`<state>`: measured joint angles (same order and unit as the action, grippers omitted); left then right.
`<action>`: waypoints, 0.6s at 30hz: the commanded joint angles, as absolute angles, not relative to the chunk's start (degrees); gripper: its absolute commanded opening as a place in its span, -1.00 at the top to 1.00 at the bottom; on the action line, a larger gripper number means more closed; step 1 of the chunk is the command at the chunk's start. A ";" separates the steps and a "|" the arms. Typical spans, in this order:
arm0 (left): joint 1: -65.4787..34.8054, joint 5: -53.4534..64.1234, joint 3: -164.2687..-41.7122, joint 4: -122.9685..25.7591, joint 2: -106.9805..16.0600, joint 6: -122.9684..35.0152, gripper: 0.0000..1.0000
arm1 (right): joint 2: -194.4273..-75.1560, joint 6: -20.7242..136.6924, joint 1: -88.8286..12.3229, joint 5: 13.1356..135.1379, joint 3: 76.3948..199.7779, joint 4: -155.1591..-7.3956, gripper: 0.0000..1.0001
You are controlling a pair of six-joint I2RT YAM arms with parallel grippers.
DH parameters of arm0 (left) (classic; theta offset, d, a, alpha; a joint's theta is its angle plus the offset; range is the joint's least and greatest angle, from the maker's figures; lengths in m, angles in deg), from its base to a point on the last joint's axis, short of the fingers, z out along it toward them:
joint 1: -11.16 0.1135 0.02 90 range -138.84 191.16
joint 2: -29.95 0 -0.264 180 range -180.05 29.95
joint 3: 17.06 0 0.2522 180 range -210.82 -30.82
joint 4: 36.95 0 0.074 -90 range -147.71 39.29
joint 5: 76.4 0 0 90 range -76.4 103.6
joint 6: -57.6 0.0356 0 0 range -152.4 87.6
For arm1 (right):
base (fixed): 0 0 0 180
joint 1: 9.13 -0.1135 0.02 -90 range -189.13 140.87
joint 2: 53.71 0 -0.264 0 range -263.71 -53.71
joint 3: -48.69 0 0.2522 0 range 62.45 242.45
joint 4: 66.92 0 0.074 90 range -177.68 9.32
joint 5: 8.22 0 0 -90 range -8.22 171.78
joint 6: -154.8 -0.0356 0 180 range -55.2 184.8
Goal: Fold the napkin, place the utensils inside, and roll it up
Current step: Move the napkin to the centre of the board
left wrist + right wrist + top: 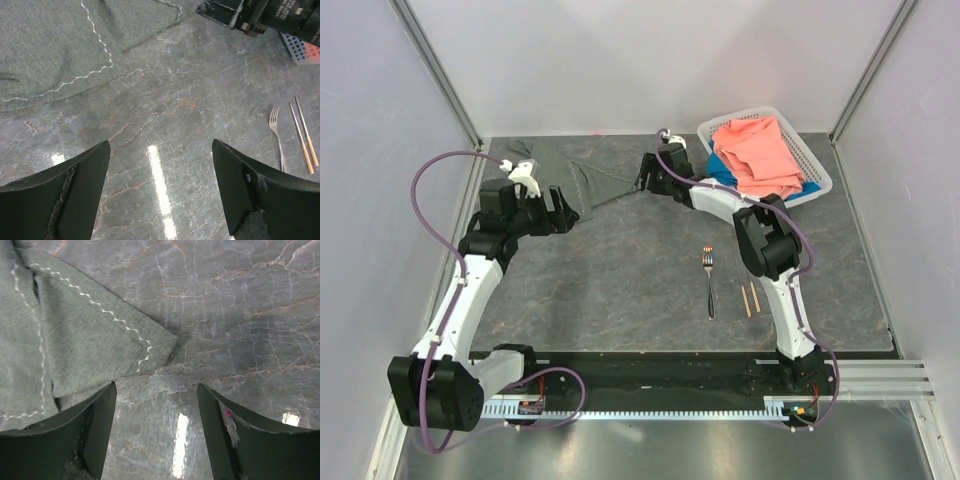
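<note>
Nearest the arm bases, on bare grey worktop point(620, 280): the utensils point(710, 292), a silver fork point(709, 268) and a pair of wooden chopsticks point(751, 299), side by side but apart, well clear of any cloth. Farther in, the left arm point(470, 285), jaws wide open and empty, hovering over bare stone just short of the napkin point(560, 170). Beyond, at the far left of the worktop, the napkin itself: thin dark grey cloth, nearly the stone's colour, white zigzag hem showing, bunched and partly doubled over instead of flat, one pointed corner reaching toward the centre. The right arm point(770, 250) stretched across to that corner, jaws apart and poised over it, gripping nothing. At the far right, a white basket point(813, 160) holding a salmon-pink cloth point(760, 155) over a blue cloth point(720, 172). Fold barely begun, by the look of it. Likely trouble from here: pinching only one layer of the doubled corner and so dragging the heap instead of spreading it; closing too high and coming away empty, with fabric so thin and so close to the stone; pulling with nothing pinning the far side, and so sliding the whole cloth across the smooth surface; sweeping back toward fork and chopsticks and knocking them out of line.
</note>
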<state>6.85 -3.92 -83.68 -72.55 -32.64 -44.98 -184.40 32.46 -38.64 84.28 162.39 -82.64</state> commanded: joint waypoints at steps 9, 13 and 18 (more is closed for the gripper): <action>5.98 -1.87 -85.49 -72.77 -33.16 -42.94 -0.80 | -193.45 28.59 -38.92 86.97 173.71 -83.23 -0.47; 5.98 -1.61 -85.49 -72.68 -32.63 -42.77 -0.80 | -196.44 26.92 -39.27 85.21 177.58 -83.67 -0.46; 5.36 -0.47 -85.49 -72.77 -32.02 -42.33 -0.80 | -198.46 25.34 -40.24 85.47 179.52 -84.02 -0.44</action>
